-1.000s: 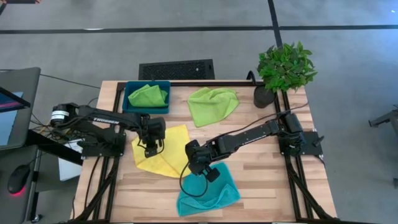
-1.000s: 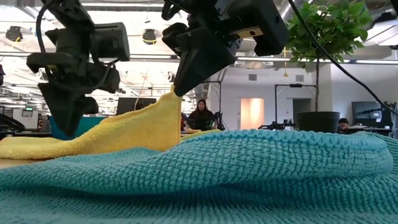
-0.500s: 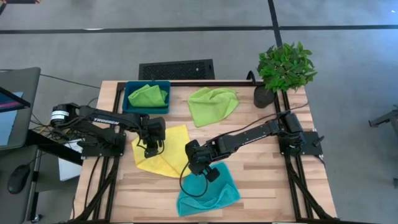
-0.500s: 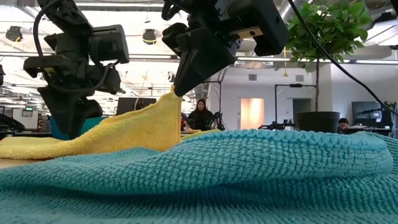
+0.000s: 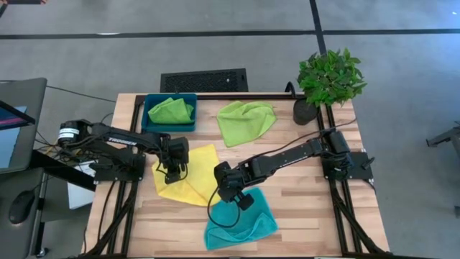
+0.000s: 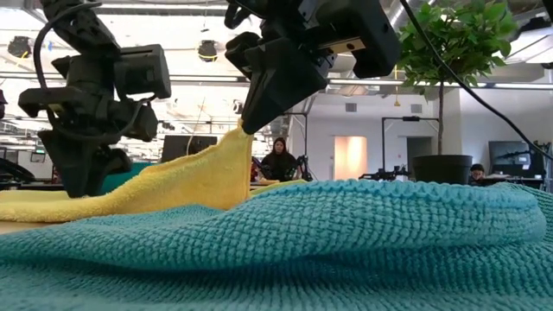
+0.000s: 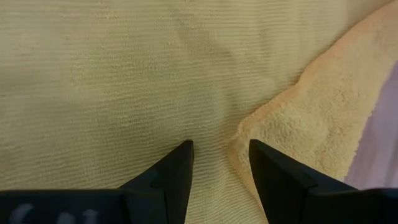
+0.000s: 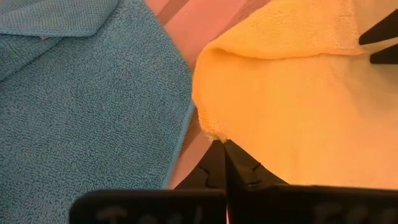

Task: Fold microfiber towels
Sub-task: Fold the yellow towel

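- Looking down, I see the yellow towel (image 5: 188, 181) lying left of centre on the table (image 5: 302, 187), soft and rumpled, with its corner nearest the right arm lifted into a peak
- I see the teal towel (image 5: 241, 224) spread by the front edge, one lime green towel (image 5: 246, 120) bunched near the back and the other green towel (image 5: 172, 110) sitting in the dark-teal tray (image 5: 149, 119)
- Against a second ago, I find the left gripper (image 5: 172, 170) has slid slightly toward the towel's left side and sits lower in the low view; the right gripper and the towels have not shifted
- I read the left gripper's fingers (image 7: 176, 176) as spread apart, tips just above the yellow cloth beside a folded-over edge, gripping nothing
- I see the right gripper (image 8: 221, 146) pinched tight on the yellow towel's corner, holding it up off the table beside the teal towel's edge
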